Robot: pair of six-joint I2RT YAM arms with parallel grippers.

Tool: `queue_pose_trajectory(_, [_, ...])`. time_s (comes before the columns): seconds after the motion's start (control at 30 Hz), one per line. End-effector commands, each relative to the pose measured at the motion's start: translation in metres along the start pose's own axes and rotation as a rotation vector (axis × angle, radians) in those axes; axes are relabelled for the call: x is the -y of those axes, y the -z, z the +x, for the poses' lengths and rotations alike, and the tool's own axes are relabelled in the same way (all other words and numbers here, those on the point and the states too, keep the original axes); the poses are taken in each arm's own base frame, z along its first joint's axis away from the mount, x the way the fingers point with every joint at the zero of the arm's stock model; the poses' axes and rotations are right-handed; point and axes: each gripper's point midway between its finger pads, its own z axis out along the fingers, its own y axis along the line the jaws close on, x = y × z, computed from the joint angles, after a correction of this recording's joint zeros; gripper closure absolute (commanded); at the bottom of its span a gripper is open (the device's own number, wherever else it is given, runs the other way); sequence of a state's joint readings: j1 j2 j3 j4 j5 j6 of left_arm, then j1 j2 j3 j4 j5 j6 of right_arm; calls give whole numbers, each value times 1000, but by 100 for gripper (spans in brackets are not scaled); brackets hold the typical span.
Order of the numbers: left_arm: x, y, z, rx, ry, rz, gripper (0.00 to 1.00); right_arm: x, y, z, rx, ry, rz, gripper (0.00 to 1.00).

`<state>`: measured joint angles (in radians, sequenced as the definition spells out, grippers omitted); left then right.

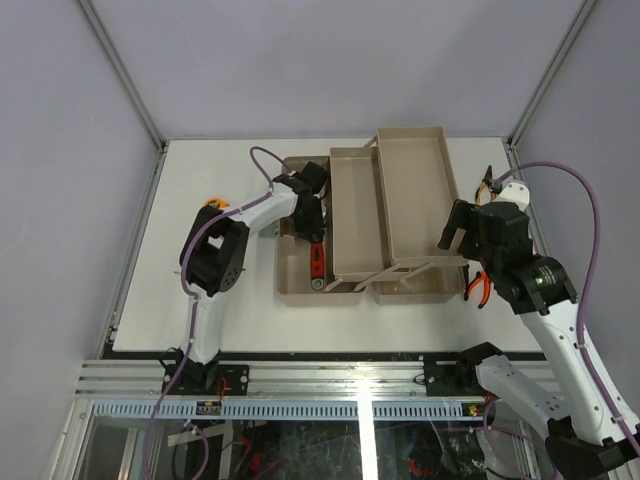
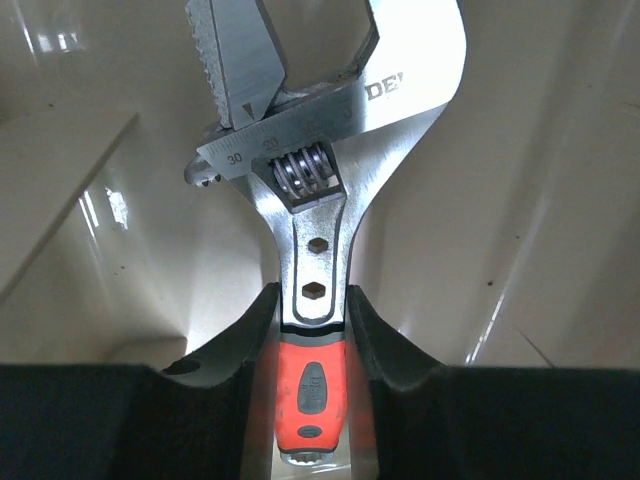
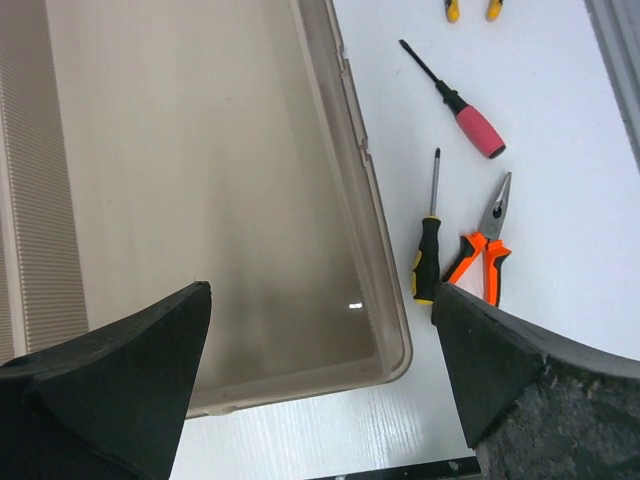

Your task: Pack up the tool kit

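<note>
The beige toolbox (image 1: 292, 288) stands open mid-table with its two fold-out trays (image 1: 415, 190) spread out. My left gripper (image 1: 310, 225) reaches into the box's left compartment. In the left wrist view this gripper (image 2: 312, 340) is shut on the wrench (image 2: 320, 130), its fingers (image 2: 235, 350) clamping the top of the red handle. The steel head points away, with beige box walls all around. My right gripper (image 1: 452, 232) hangs open and empty over the near right corner of the right tray (image 3: 380, 250), seen between its fingers (image 3: 120, 380).
On the table right of the box lie orange pliers (image 3: 480, 255), a black-and-yellow screwdriver (image 3: 428, 258) and a red-handled screwdriver (image 3: 478, 130). Yellow handle tips (image 3: 470, 8) show farther back. An orange object (image 1: 212, 205) sits behind my left arm.
</note>
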<state>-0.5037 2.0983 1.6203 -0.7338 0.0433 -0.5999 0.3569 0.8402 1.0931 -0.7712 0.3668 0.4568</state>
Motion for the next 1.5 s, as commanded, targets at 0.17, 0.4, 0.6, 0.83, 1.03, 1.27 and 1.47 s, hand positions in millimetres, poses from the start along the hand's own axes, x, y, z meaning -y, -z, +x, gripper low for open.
queue_pose_trajectory(0.17, [7, 7, -20, 86, -26, 6, 87, 17, 11, -1, 38, -39, 59, 1])
queue_pose_trajectory(0.4, [12, 13, -23, 95, -29, 25, 46, 18, 11, -1, 39, -42, 62, 1])
queue_pose_trajectory(0.6, [19, 29, -32, 131, -31, 53, 41, 20, 11, -2, 44, -39, 72, 1])
queue_pose_trajectory(0.83, [21, 99, -74, 298, -33, 97, 41, 19, 16, -20, 75, -22, 82, 1])
queue_pose_trajectory(1.03, [-25, 150, -104, 407, 38, 76, 41, 14, 14, -29, 91, -15, 72, 1])
queue_pose_trajectory(1.27, [-132, 194, -138, 511, 203, -52, 41, 12, 8, -29, 74, -18, 85, 1])
queue_pose_trajectory(1.47, [-191, 198, -122, 491, 303, -128, 41, 28, -30, -79, -10, 63, 174, 1])
